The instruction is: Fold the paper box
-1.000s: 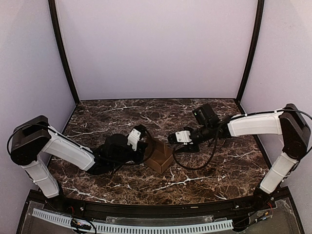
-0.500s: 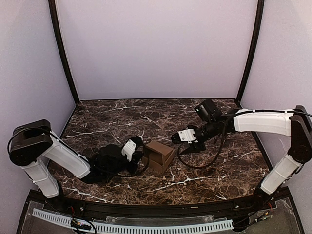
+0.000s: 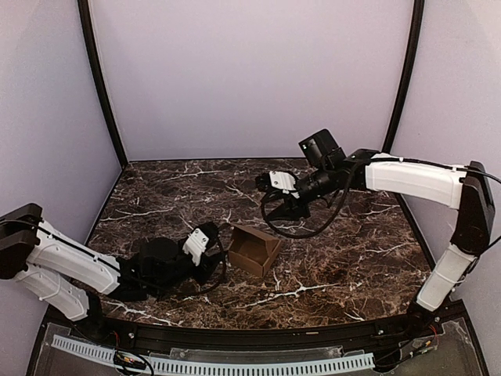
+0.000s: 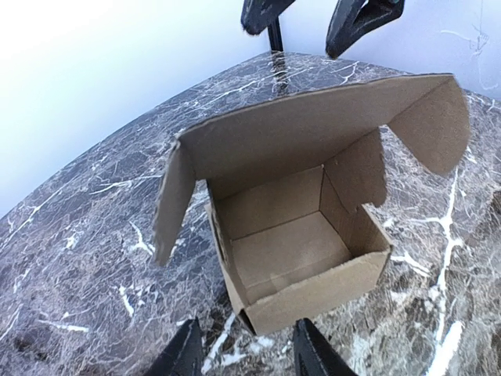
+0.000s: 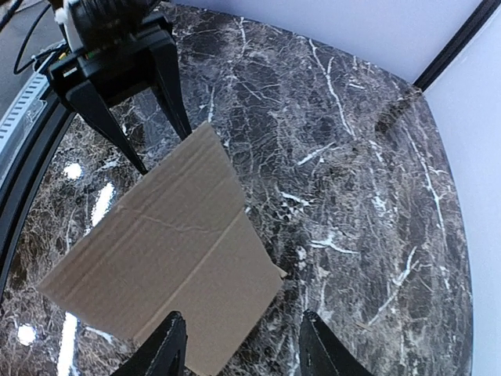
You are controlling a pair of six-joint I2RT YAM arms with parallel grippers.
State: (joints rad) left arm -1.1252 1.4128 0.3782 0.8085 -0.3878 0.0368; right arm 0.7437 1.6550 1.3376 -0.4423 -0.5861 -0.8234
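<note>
**Top external view.** We find the paper box (image 3: 254,249) standing on the table (image 3: 156,196), near the middle and slightly toward the near edge. Its lid is raised and the cavity is exposed. The left pincer (image 3: 221,254) lies low, just beside the box's left side. The right pincer (image 3: 286,211) hangs above the table behind the box and apart from it.

**Left wrist view.** We look into the box (image 4: 297,251), where four walls and a floor are visible. The lid stands up at the far side with a rounded flap at each end (the right flap curves outward). The left pincer (image 4: 246,356) is open: its two fingers are spread and nothing is between them, and the near wall of the box is just ahead. We cannot tell whether they touch it. The right pincer (image 4: 313,16) shows at the top edge, above the lid, with its fingers parted and empty.

**Right wrist view.** We see the outer face of the lid (image 5: 172,258) sloping away from the camera. The right pincer (image 5: 244,348) is open and holds nothing. The left pincer (image 5: 153,129) is beyond the box, its fingers spread at the lid's far edge.
</note>
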